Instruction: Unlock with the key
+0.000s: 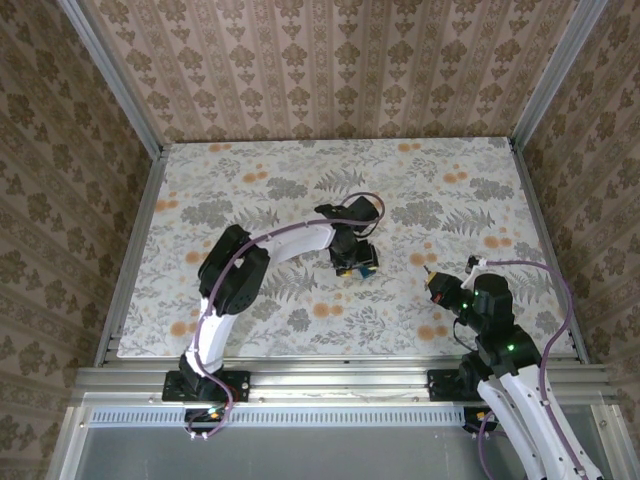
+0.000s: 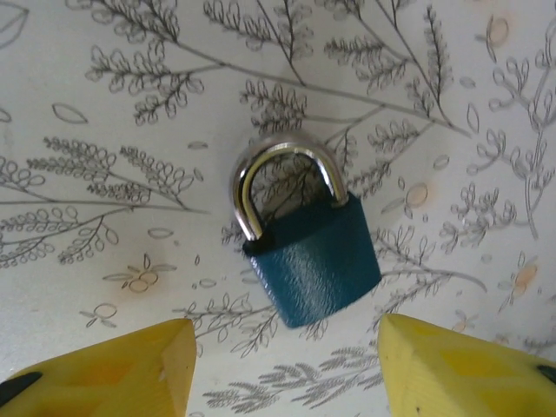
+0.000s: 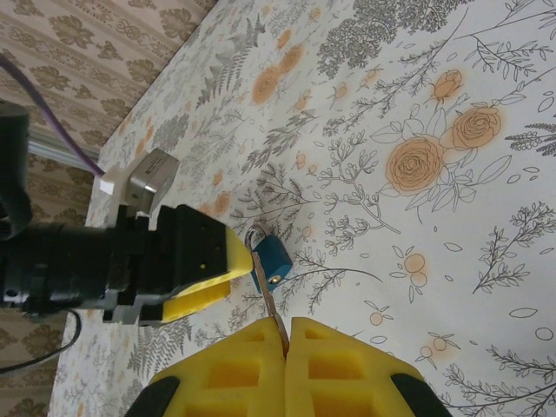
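A blue padlock (image 2: 317,261) with a shut silver shackle (image 2: 282,169) lies flat on the flowered tabletop. My left gripper (image 2: 287,373) hovers over it, open; both yellow fingers (image 2: 130,373) stand just short of the lock's body with nothing between them. In the right wrist view the padlock (image 3: 271,259) shows its keyhole end beside the left gripper's yellow finger (image 3: 204,261). My right gripper (image 3: 287,347) is shut on the key (image 3: 271,304), whose blade points toward the lock and stops short of it. From above, the left gripper (image 1: 354,266) is mid-table and the right gripper (image 1: 433,279) to its right.
The flowered table (image 1: 250,180) is fenced by aluminium rails (image 1: 130,240) and wallpapered walls. The left arm (image 1: 280,245) arches over the table's middle. The right arm's cable (image 1: 545,275) loops near the right edge.
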Tool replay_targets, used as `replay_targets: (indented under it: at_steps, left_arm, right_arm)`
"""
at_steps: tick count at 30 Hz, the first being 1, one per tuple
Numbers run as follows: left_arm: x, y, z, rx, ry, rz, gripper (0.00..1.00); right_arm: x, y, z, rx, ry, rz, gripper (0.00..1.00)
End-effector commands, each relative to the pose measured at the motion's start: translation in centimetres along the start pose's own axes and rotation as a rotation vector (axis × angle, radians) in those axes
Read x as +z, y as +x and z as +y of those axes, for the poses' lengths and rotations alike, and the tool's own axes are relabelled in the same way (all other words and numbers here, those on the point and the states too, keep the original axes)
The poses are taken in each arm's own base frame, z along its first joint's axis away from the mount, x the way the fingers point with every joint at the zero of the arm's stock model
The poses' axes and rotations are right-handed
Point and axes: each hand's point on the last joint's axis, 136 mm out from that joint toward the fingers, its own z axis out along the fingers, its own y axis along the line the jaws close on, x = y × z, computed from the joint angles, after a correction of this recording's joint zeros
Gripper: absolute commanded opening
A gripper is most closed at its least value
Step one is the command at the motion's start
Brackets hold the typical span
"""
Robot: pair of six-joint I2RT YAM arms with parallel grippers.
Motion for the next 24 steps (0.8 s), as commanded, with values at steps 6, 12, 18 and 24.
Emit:
replay_targets:
  at_steps: [6, 12, 18, 24]
  left_arm:
    - [1.4, -0.1, 0.3, -0.156, -0.109, 0.049, 0.74]
    - [2.0, 0.2, 2.0, -0.191, -0.264, 0.092, 0.73]
    - [3.3, 0.6, 2.7, -0.182, -0.327, 0.125, 0.62]
    - [3.6, -0.3, 4.1, -0.149, -0.341, 0.109, 0.52]
  right_arm:
    - [0.2, 0.3, -0.3, 0.024, -0.012, -0.002, 0.0]
    - [0.1, 0.3, -0.3, 0.02, -0.012, -0.003, 0.0]
    - [0.3, 0.4, -0.5, 0.029, -0.012, -0.003, 0.0]
    - [0.3, 0.6, -0.6, 0.032, -0.01, 0.0, 0.0]
